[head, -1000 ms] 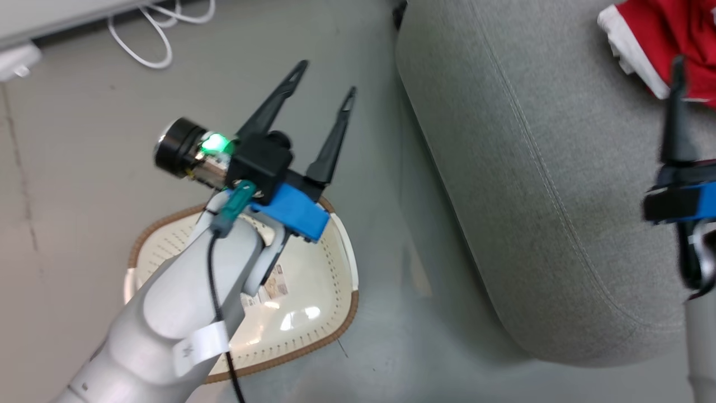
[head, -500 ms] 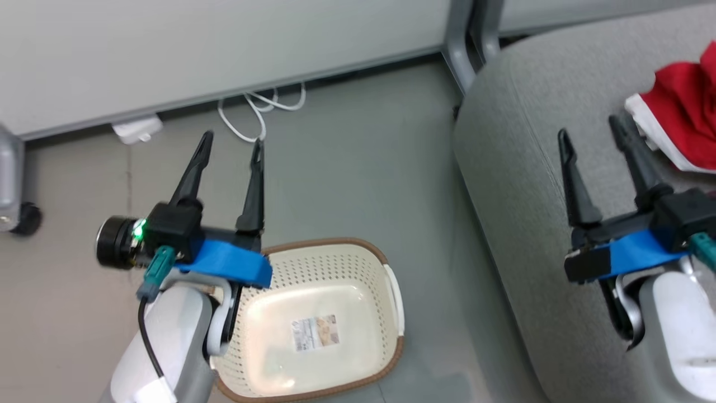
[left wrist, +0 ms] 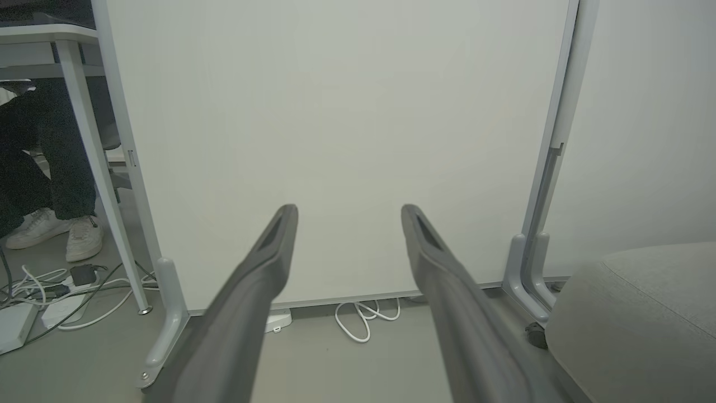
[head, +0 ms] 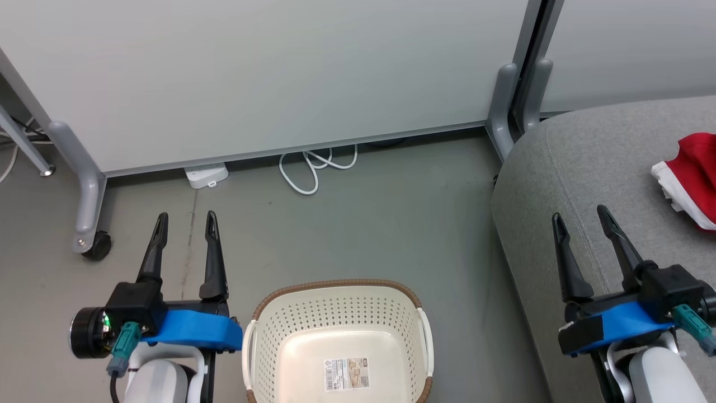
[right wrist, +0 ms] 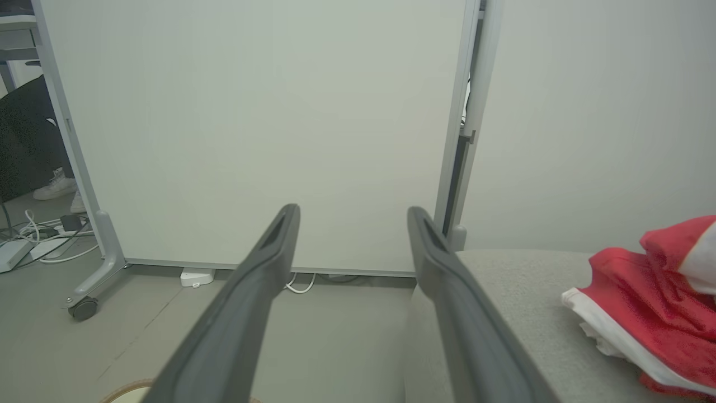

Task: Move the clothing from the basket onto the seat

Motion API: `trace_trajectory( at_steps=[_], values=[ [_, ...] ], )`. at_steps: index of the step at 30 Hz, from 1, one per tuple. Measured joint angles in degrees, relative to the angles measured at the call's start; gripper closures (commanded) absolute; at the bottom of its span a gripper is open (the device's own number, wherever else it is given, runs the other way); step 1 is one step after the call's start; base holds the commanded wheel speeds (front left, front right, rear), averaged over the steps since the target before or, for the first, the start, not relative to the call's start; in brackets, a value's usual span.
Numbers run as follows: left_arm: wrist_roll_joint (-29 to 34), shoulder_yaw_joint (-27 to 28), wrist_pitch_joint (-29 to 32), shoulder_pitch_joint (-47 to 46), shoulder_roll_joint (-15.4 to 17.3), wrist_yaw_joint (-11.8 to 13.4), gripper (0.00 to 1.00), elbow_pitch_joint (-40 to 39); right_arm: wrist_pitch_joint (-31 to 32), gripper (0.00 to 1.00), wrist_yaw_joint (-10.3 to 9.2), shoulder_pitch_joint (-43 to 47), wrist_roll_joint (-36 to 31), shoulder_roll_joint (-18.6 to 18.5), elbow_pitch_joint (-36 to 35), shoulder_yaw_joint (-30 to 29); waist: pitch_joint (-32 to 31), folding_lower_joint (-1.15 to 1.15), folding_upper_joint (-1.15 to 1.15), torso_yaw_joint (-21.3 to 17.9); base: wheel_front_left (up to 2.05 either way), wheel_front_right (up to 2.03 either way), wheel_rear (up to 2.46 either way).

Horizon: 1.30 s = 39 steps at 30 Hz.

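The basket (head: 335, 319) is cut by the head view's bottom edge, so its near wall is out of frame. The print on its sticker (head: 347, 374) is too small to read. Right of the basket, the seat (head: 559, 168) runs off the right and bottom edges. Farther right, the clothing (head: 693, 173) is cut by the right edge, and whether it is one garment or two cannot be told. Far left of the basket, in the left wrist view, a person's legs (left wrist: 28, 157) are cut by the left edge and partly hidden behind a post (left wrist: 96, 162).
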Motion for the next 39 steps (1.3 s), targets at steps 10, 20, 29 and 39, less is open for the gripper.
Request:
trace_trajectory(
  at_steps=[10, 20, 29, 39],
  values=[
    [2.7, 5.4, 0.0, 6.1, -2.3, -3.0, 0.00, -1.2, 0.0, 0.00, 0.00, 5.6, 0.1, 1.5, -0.5, -0.8, -3.4, 0.00, 0.00, 0.9, 0.00, 0.00, 0.00],
    [4.0, 7.1, 0.0, 7.9, -3.4, -5.0, 0.00, 0.0, 0.0, 0.00, 0.00, 9.0, 0.8, 2.9, 0.3, -1.8, -5.2, 0.00, 0.00, 2.1, 0.00, 0.00, 0.00],
    [4.5, 6.9, 0.0, 8.4, -3.6, -5.7, 0.00, 1.5, 0.0, 0.00, 0.00, 9.9, 0.8, 3.6, 0.8, -2.3, -6.1, 0.01, 0.00, 2.5, 0.00, 0.00, 0.00],
    [4.5, 6.8, 0.0, 8.5, -3.7, -6.0, 1.00, 2.5, 0.0, 1.00, 0.00, 9.9, 0.9, 3.9, 1.4, -2.3, -6.3, 0.01, 0.00, 2.4, 0.00, 0.00, 0.00]
  ],
)
